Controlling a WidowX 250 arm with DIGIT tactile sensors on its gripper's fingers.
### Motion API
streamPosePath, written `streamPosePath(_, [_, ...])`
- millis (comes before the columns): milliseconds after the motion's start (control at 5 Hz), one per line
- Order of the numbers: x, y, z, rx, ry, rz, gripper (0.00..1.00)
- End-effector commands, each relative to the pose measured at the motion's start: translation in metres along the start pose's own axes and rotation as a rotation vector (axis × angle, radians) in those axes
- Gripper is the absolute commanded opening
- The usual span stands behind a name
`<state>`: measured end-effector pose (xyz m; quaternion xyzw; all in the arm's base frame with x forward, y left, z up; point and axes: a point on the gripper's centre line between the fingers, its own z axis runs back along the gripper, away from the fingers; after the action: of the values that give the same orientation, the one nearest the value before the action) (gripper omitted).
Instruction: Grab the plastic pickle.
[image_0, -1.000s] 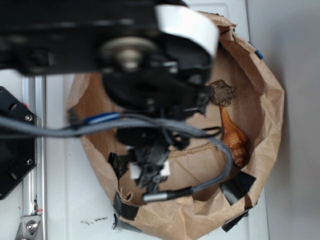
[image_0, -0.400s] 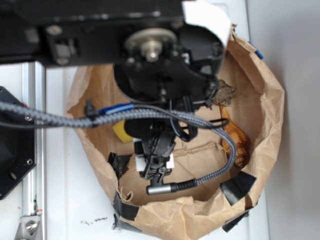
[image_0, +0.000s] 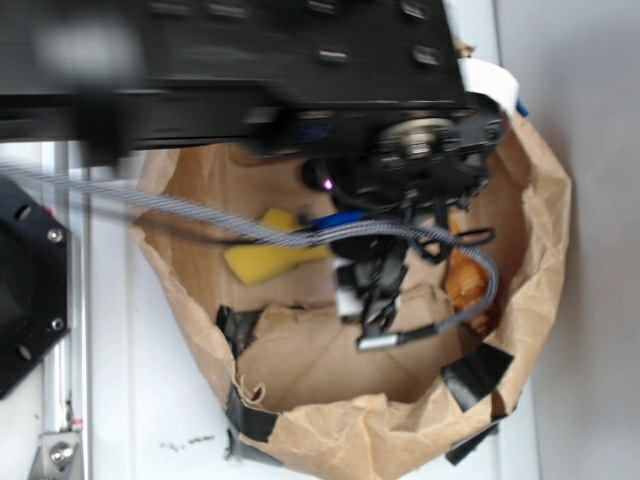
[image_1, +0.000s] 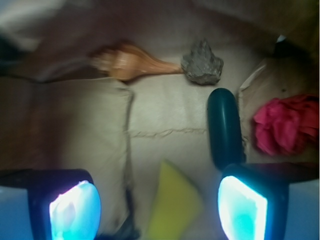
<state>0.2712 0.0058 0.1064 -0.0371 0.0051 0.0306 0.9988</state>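
The plastic pickle (image_1: 225, 127) is dark green and capsule-shaped. It lies lengthwise on the brown paper floor, just ahead of my right pad (image_1: 242, 210). My gripper (image_1: 159, 210) is open and empty, with the yellow wedge sponge (image_1: 172, 205) below the gap between the pads. In the exterior view the gripper (image_0: 368, 305) hangs inside the paper bag (image_0: 350, 425). The arm hides the pickle there.
An orange-brown seashell (image_1: 135, 62) and a grey rock (image_1: 201, 62) lie at the far side. A pink crumpled cloth (image_1: 287, 122) lies right of the pickle. The sponge (image_0: 265, 258) and the seashell (image_0: 465, 282) also show in the exterior view. The bag walls stand all round.
The arm has swung to the right across the bag and the gripper went with it. The yellow sponge, hidden before, now shows to its left.
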Motion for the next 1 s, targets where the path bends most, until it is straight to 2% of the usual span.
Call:
streamPosePath(0, [0.037,0.011,-0.030,0.121,-0.085,-0.002,1.00])
streamPosePath(200, [0.049,0.015,-0.047,0.070,-0.058,-0.028,1.00])
streamPosePath(400, [0.053,0.015,-0.048,0.080,-0.072,-0.034,1.00])
streamPosePath(800, [0.058,0.017,-0.056,0.102,-0.048,-0.025,1.00])
